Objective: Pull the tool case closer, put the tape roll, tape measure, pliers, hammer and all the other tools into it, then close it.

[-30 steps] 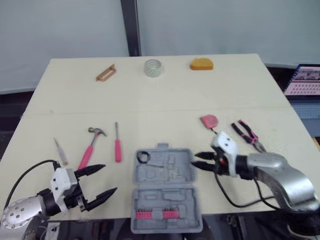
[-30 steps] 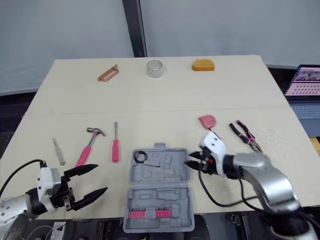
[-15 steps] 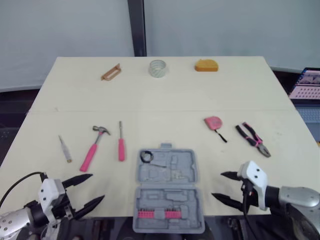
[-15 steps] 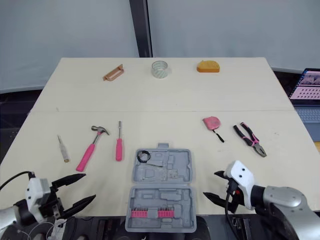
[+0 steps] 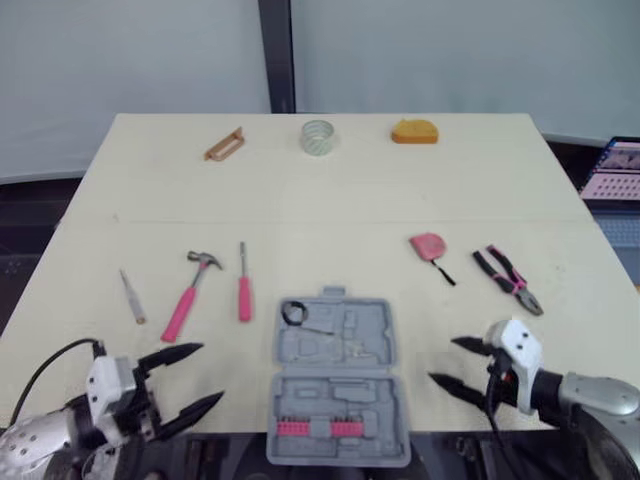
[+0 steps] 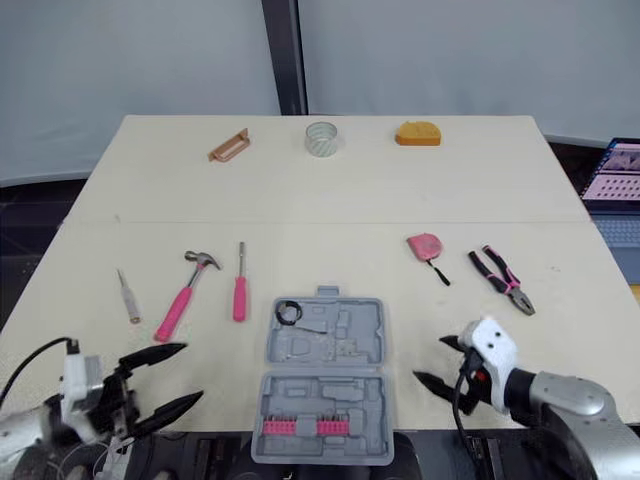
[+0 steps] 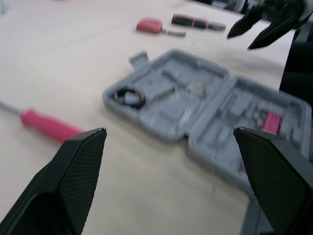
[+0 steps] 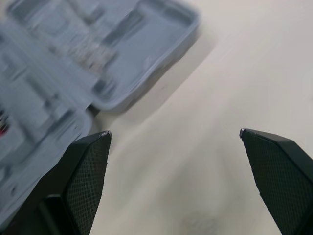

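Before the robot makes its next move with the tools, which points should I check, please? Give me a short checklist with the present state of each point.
1. Tool case open, at the near edge of the table: ok.
2. Left end effector open and empty: ok.
3. Right end effector open and empty: ok.
4. Tools packed: not ok; hammer, pliers, pink tape measure and tape roll lie on the table.
5. Far-edge tape roll within reach: cannot tell.
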Motion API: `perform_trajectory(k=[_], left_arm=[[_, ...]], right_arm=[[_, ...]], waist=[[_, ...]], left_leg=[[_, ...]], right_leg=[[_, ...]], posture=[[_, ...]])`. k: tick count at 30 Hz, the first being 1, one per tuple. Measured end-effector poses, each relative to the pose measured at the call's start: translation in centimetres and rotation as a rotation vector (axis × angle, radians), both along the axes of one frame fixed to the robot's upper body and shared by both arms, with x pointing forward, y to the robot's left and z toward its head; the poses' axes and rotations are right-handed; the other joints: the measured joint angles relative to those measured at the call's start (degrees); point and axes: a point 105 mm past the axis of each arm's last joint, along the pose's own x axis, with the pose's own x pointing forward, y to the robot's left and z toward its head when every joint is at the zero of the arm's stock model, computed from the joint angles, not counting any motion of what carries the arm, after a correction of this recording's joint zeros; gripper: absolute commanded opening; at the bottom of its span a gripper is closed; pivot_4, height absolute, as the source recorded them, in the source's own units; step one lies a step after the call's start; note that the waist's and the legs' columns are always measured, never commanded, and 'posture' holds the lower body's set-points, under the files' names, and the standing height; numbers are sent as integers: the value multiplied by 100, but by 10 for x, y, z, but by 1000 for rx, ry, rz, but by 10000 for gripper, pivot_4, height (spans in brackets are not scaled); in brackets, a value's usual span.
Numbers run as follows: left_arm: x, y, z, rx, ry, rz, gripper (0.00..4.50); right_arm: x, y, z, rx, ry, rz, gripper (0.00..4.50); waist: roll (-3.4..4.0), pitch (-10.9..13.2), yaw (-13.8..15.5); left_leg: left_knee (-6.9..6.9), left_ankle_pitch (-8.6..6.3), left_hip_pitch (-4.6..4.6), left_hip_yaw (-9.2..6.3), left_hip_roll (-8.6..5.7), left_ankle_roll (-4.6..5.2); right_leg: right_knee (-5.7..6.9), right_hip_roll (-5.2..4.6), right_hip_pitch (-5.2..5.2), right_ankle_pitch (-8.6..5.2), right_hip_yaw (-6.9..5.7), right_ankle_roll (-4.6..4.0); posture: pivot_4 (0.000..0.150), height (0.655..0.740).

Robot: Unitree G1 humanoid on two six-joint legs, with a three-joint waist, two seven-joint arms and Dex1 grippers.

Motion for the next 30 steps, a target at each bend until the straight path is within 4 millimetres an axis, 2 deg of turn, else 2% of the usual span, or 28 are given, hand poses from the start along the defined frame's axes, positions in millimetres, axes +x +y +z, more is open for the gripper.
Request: perform_trajectory(k=[5,11,25,30], left_arm=[[5,-22,-3,-49,7,-20,45000],[17,-26,3,-58,-10,5,45000],[21,-30,4,-43,-6,47,45000],[24,-31,4,-33,-13,69,45000]], right_arm=[[12,-2,6,23,-50,-116,44551],[45,4,21,23,-133,-191,44551],[134,0,6,-3,-83,-359,44551],[156,4,-3,-3,-66,-372,44551]], waist=[[5,0,-18],[5,-1,-20],[9,0,-102],[9,1,-167]], left_leg=[[0,0,4,3,3,0],[2,0,6,2,3,-1],[1,0,5,4,4,-1],[0,1,5,4,5,-2]], right_leg=[[2,4,0,0,1,0],[5,3,1,0,2,-1],[10,4,-5,0,1,-1],[15,4,-8,0,0,0]], posture=[[1500,7400],[1500,7400],[1500,7400],[1500,7400]])
